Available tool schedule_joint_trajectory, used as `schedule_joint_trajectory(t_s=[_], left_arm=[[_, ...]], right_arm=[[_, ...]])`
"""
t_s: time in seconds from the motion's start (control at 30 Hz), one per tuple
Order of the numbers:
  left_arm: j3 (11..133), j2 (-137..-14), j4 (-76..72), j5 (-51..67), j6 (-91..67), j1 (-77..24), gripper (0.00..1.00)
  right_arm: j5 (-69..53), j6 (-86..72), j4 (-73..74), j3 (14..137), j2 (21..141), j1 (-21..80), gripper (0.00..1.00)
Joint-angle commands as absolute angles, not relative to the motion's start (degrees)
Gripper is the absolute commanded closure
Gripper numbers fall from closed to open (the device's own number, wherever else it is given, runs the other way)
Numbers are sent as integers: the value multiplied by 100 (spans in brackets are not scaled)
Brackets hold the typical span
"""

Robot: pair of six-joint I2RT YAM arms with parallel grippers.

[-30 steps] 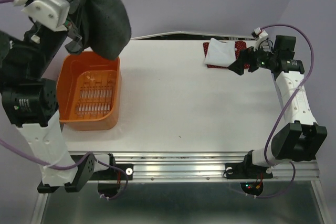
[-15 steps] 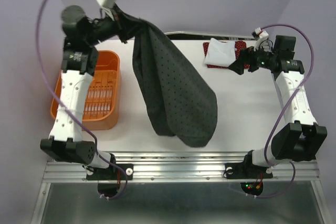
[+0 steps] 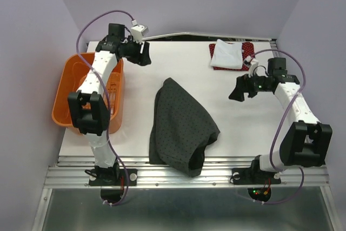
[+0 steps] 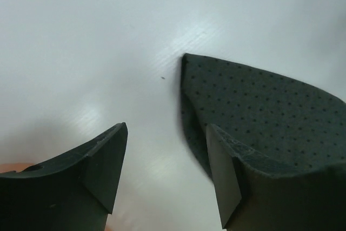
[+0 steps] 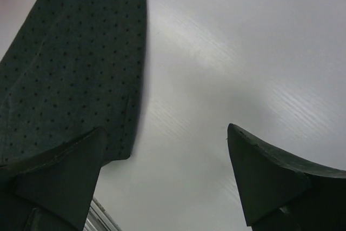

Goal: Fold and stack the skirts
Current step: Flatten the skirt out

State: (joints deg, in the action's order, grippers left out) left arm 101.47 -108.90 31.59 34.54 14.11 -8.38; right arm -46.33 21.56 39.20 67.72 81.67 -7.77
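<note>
White tabletop (image 3: 178, 68) — dark grey skirt (image 3: 181, 125) rumpled at centre, near end past front edge. White skirt (image 3: 226, 55) atop red skirt (image 3: 247, 48), far right. Left end effector (image 3: 145, 59) and right end effector (image 3: 235, 94) both apart, empty. Advised — flatten first, then pinch corners squarely.

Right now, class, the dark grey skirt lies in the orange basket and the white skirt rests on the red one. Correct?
No. The dark grey skirt lies on the table, outside the orange basket; the top external view shows it. The white skirt does rest on the red skirt.
</note>
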Motion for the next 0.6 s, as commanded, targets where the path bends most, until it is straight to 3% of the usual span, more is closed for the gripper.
schedule_joint_trajectory(t_s=[0.0, 0.13, 0.27, 0.4, 0.57], left_arm=[[10452, -9590, 3942, 3068, 2677, -1264, 29], [8837, -8791, 4369, 2734, 3024, -2240, 30], [6878, -8219, 3808, 3365, 2253, -2408, 31], [6031, -8007, 3411, 4121, 1636, -2443, 32], [5976, -8522, 3260, 4026, 1469, -2750, 32]], right_arm=[[-4579, 3627, 4832, 6566, 8042, -361, 5], [-4325, 4324, 5282, 6294, 7937, 165, 5], [-4114, 4709, 5082, 5793, 7526, 938, 9], [-3938, 5509, 4326, 4880, 6708, 1099, 16], [-4025, 6756, 3428, 4096, 6328, 1362, 20]])
